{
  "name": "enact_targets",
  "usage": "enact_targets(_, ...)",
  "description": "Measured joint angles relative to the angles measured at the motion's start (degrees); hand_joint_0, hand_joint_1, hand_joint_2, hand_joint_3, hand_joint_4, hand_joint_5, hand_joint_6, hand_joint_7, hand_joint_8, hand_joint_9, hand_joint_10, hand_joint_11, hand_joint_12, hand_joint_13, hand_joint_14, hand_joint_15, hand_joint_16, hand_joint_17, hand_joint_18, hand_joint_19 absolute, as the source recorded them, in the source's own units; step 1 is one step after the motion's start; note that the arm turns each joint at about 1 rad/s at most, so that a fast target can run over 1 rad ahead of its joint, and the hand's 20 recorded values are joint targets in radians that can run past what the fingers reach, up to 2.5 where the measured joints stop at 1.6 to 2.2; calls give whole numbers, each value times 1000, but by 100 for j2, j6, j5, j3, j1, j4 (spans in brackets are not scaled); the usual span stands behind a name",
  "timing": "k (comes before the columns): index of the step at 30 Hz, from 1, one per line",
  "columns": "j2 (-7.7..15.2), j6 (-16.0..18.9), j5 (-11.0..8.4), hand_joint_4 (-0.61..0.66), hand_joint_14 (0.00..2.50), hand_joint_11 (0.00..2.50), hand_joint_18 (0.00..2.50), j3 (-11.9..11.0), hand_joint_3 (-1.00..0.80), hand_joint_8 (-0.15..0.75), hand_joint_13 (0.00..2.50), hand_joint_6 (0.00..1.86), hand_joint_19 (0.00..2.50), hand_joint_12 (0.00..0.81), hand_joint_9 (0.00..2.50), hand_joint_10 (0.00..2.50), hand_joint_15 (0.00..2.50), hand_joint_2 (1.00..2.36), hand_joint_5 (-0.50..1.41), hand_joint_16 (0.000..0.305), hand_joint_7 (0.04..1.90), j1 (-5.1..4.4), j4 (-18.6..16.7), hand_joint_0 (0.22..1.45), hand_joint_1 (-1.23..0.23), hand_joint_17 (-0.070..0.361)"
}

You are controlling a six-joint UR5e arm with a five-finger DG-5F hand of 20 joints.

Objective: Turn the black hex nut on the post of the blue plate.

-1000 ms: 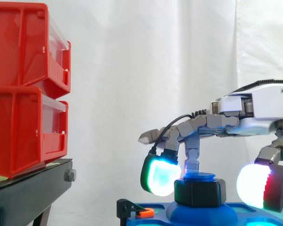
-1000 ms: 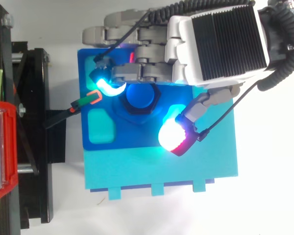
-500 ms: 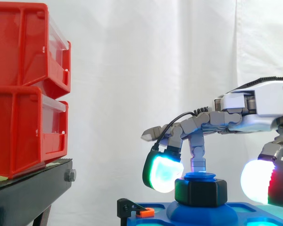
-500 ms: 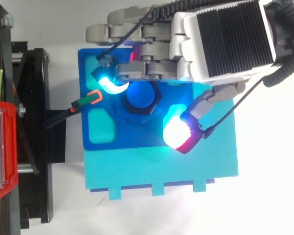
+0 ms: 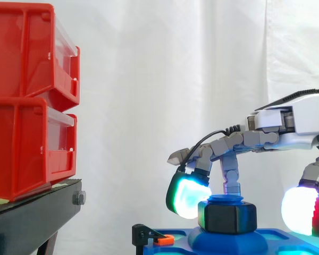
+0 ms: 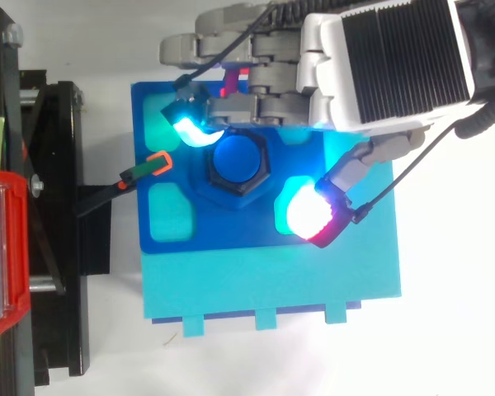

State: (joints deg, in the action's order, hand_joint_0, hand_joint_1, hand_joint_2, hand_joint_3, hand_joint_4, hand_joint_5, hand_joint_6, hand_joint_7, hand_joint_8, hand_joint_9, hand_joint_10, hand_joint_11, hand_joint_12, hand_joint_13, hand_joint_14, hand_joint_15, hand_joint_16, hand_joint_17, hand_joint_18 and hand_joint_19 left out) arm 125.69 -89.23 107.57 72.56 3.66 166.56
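The hand (image 6: 396,62) hovered over the black hex nut (image 5: 227,217) on the post (image 6: 238,161) of the blue plate (image 6: 223,235). Its fingers (image 5: 189,194) stood spread either side, gripping nothing.

Your robot hand (image 6: 396,58) has slid toward 2 o'clock in the top view, its fingers uncovering the black hex nut (image 5: 227,218).

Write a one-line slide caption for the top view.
Robot hand at black hex nut on round post of blue plate.

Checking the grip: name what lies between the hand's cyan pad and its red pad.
The black hex nut on the blue post, in both views; the red pad stands clear of it.
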Motion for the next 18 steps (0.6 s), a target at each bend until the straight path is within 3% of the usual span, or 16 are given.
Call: enact_targets(18, -113, -52, 0, 474, 2, 0, 63, -2, -500, 211, 51, 501, 192, 199, 39, 1845, 163, 1000, -198, 37, 914, 27, 119, 381, -449, 83)
